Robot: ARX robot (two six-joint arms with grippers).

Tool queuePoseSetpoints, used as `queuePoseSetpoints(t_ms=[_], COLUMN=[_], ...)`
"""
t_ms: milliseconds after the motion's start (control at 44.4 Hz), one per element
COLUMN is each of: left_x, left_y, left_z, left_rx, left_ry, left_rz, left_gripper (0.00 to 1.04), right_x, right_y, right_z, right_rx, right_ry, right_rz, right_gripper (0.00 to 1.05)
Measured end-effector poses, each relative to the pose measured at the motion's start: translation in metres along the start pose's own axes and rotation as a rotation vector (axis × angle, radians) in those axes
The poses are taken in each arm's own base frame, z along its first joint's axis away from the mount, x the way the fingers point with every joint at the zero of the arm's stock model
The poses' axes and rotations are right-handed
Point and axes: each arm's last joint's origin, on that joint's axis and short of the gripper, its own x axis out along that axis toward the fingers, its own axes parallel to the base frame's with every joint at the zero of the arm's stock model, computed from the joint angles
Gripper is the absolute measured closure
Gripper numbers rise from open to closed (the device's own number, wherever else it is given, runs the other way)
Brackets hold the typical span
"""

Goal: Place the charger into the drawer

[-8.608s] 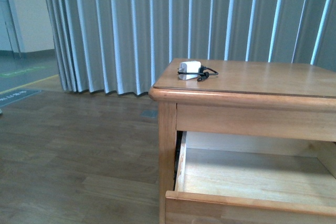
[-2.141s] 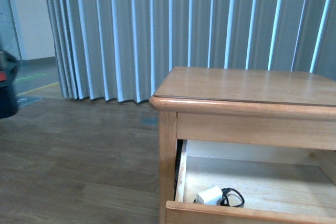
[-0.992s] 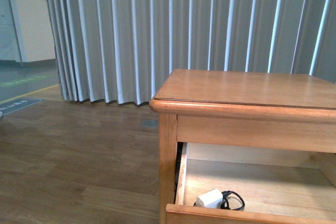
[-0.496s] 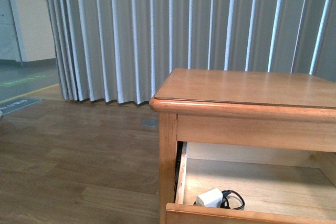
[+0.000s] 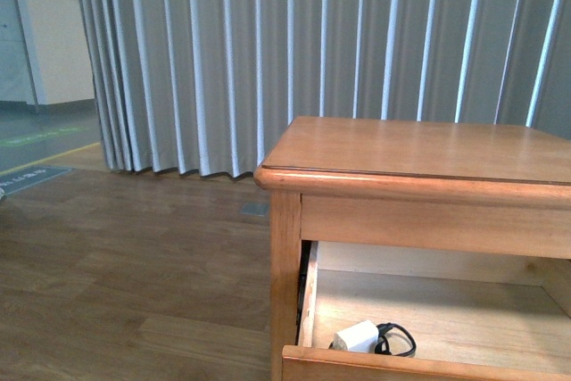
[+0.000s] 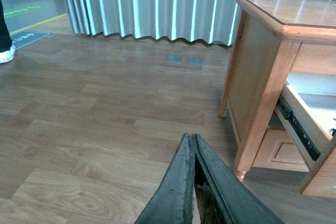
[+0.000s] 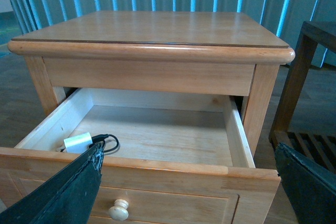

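Note:
The charger, a small white block with a black cable coiled beside it, lies inside the open drawer near its front left corner. The right wrist view shows the charger on the pale drawer floor, behind the drawer front with its round knob. My right gripper is open, its fingers wide apart in front of the drawer, holding nothing. My left gripper is shut and empty, over the floor to the left of the cabinet. Neither arm shows in the front view.
The wooden cabinet top is bare. A second, lower drawer sits under the open one. A dark wooden stand is beside the cabinet. Grey curtains hang behind, above a wood floor. A person's shoe is far off.
The charger, on the cabinet top 8.6 s ago, now lies in the drawer. A dark shape at the left edge 2.1 s ago is gone. Nothing has moved in the last second.

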Motion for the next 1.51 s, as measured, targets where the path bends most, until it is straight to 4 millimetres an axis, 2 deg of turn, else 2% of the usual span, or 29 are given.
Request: queuePoseSetpoints(t_ms=[45, 180, 428, 496, 721, 879, 1082, 1239, 1510], left_x=[0.0, 0.0, 0.0, 0.0, 0.0, 0.0, 0.0, 0.0, 0.0], left_y=[0.0, 0.0, 0.0, 0.0, 0.0, 0.0, 0.0, 0.0, 0.0], left_z=[0.0, 0.0, 0.0, 0.0, 0.0, 0.0, 0.0, 0.0, 0.0], left_rx=[0.0, 0.0, 0.0, 0.0, 0.002, 0.002, 0.002, 0.002, 0.002], left_ry=[0.0, 0.0, 0.0, 0.0, 0.0, 0.0, 0.0, 0.0, 0.0], left_rz=[0.0, 0.0, 0.0, 0.0, 0.0, 0.0, 0.0, 0.0, 0.0], left_gripper=[1.01, 0.7, 0.13, 0.05, 0.06, 0.06, 0.06, 0.06, 0.06], right_x=[0.0, 0.003, 0.041, 0.052, 0.079, 0.102, 0.126, 0.157, 0.196], right_y=[0.0, 0.002, 0.008, 0.009, 0.013, 0.02, 0.029, 0.047, 0.069], right_z=[0.0, 0.008, -0.026, -0.033, -0.057, -0.069, -0.068, -0.064, -0.07], right_rx=[0.0, -0.123, -0.208, -0.205, -0.204, -0.214, -0.212, -0.2, -0.195], right_ry=[0.0, -0.09, 0.195, 0.25, 0.385, 0.42, 0.399, 0.343, 0.313], right_rz=[0.0, 0.058, 0.121, 0.147, 0.19, 0.183, 0.177, 0.201, 0.203], right_gripper=[0.08, 0.08, 0.08, 0.08, 0.08, 0.08, 0.08, 0.08, 0.08])
